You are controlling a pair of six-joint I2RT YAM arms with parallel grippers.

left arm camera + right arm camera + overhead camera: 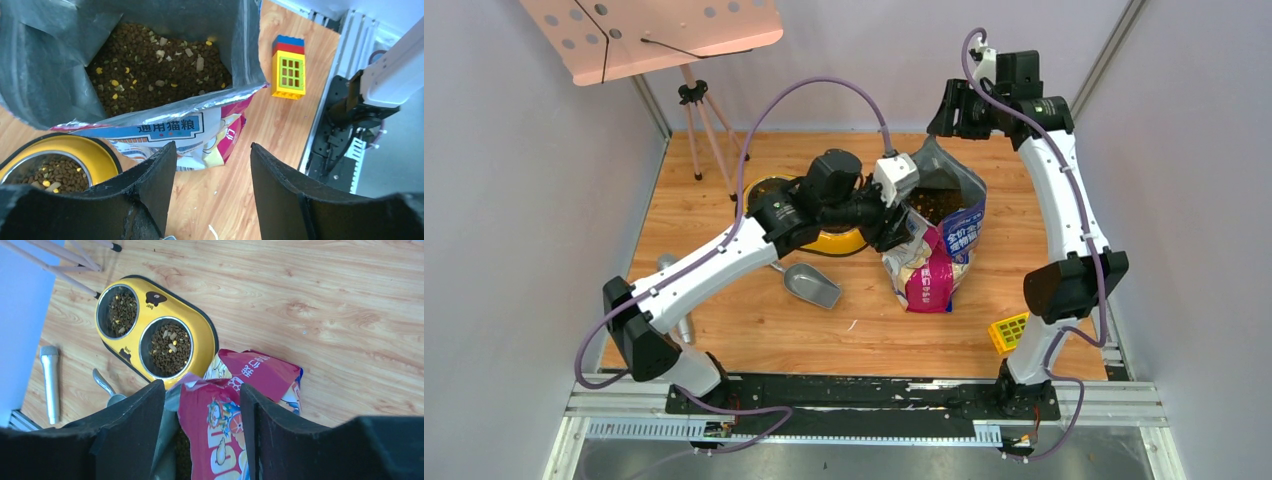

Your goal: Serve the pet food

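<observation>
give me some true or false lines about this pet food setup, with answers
1. Both bowls of the yellow feeder hold pet food. True.
2. The cat food bag is sealed. False: its top gapes open, pet food showing inside.
3. The left hand holds the scoop. False: the hand is open and empty; the scoop lies on the table beside the feeder.
4. A toy block stands near the right arm's base. True.
5. The right hand is shut. False: its fingers stand apart above the bag.
</observation>
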